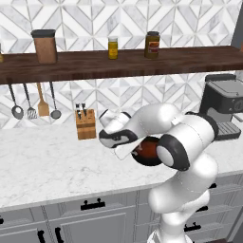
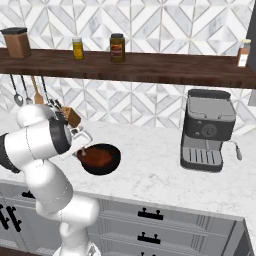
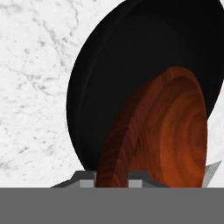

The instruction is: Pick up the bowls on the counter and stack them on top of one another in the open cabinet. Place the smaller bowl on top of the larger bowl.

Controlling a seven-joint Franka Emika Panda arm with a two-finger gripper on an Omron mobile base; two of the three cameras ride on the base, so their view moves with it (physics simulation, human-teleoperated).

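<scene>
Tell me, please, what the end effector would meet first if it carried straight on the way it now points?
Probably the larger black bowl: the end effector, shut on the smaller red-brown bowl's rim, points at its dark inside right behind. Depth between them is unclear.

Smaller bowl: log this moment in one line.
tool: shut on smaller bowl rim | smaller bowl: over larger bowl | larger bowl: on counter
</scene>
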